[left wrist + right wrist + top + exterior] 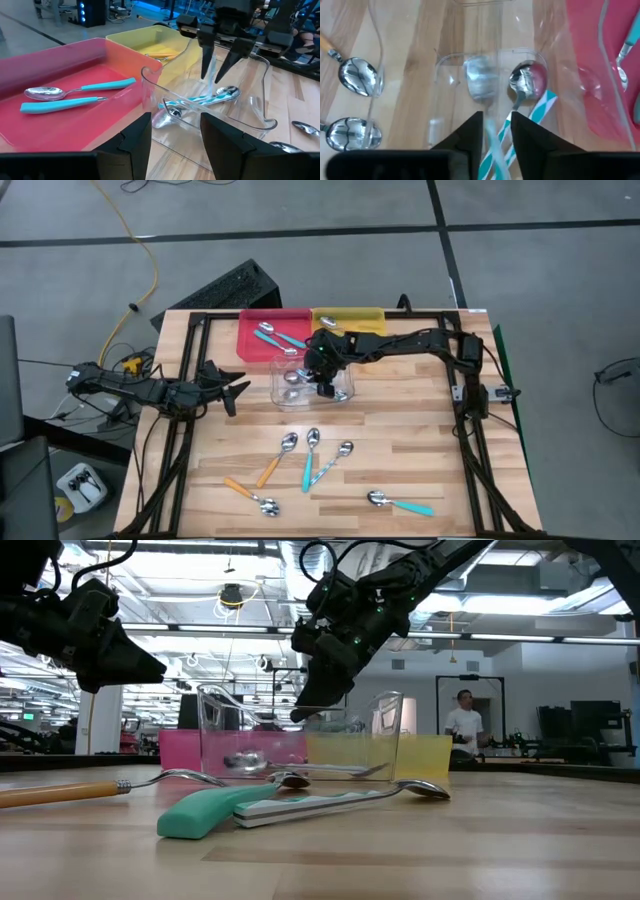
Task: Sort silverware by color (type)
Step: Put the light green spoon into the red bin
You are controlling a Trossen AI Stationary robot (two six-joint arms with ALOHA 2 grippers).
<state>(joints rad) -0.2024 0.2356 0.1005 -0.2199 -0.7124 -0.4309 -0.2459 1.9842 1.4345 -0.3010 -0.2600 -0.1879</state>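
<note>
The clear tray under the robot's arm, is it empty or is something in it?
Not empty. The clear tray holds pale-blue-handled spoons, seen through its wall, below the right gripper.

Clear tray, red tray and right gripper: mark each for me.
clear tray (283, 393), high view, on its left rim.
red tray (60, 120), left wrist view, on its bare floor.
right gripper (218, 67), left wrist view, midway between its fingers, over the clear tray.
</note>
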